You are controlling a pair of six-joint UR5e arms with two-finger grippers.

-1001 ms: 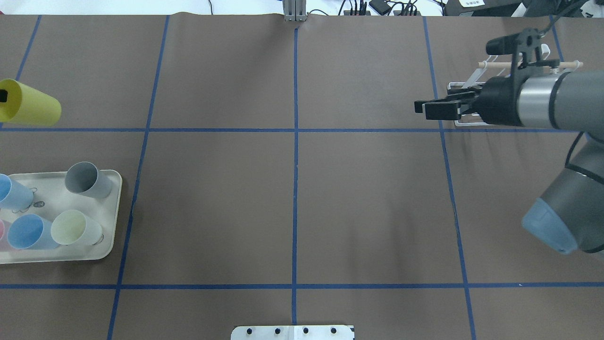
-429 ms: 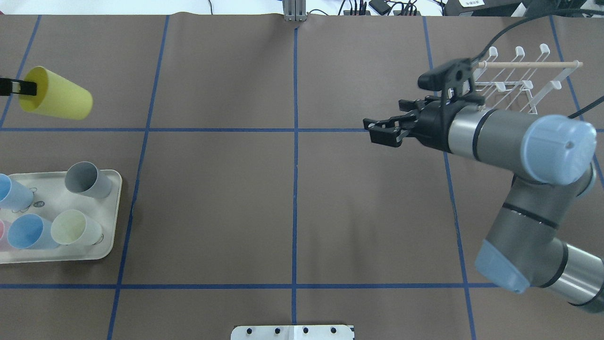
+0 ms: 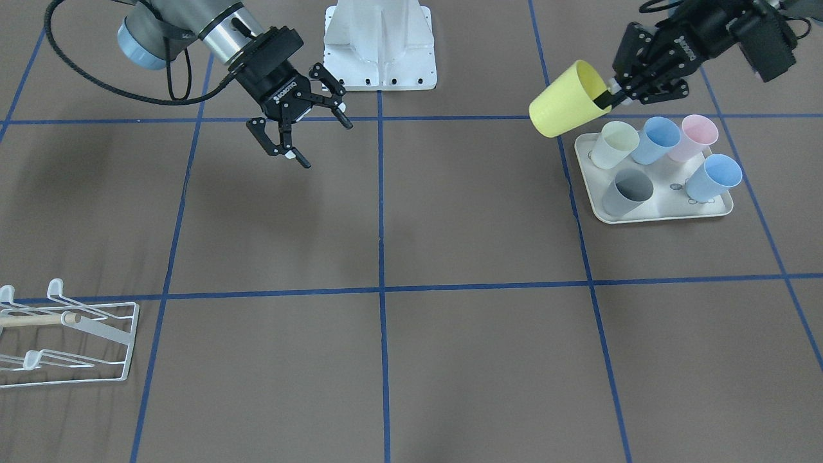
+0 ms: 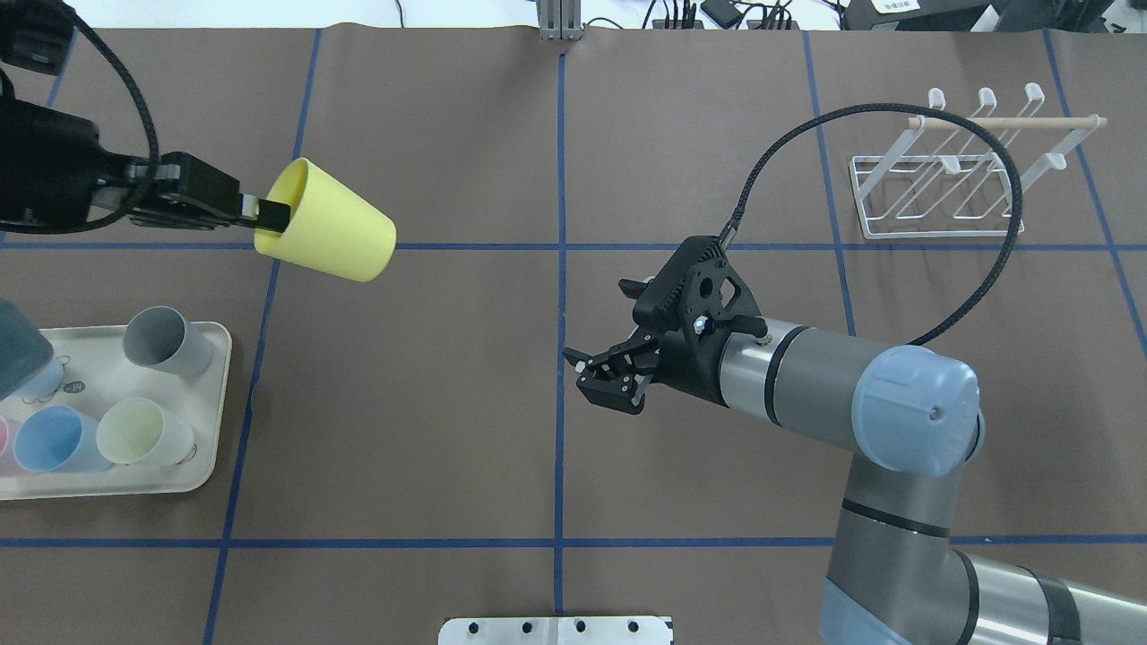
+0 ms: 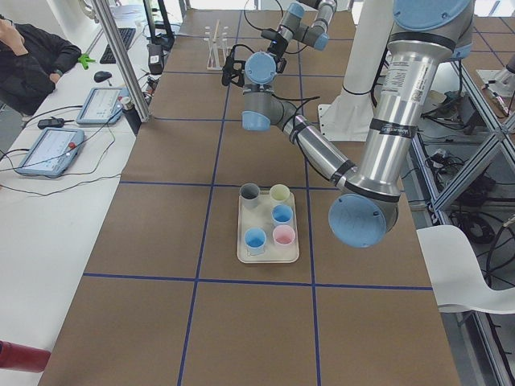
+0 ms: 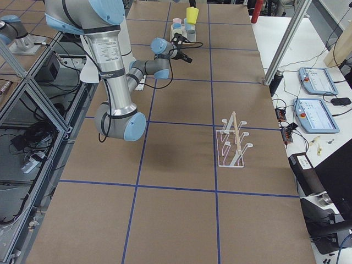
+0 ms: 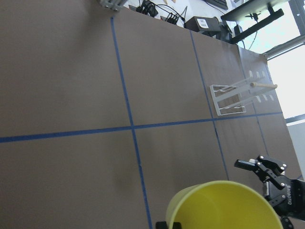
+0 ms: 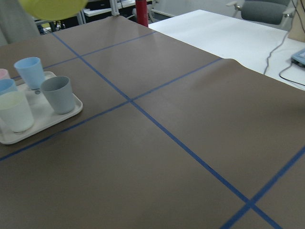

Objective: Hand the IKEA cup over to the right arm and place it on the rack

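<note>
Cup (image 4: 327, 221): plain yellow, tapered, smooth; tilted sideways.

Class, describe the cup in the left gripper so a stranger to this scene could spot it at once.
On the brown table, find the cream tray of cups at the robot's left. Above the table near it, the left gripper pinches one cup by its rim. It alone is bright yellow and tipped sideways; the others stand upright.

"ROBOTIQ" stands in white letters on the black body of the right tool (image 3: 323, 143).
</note>
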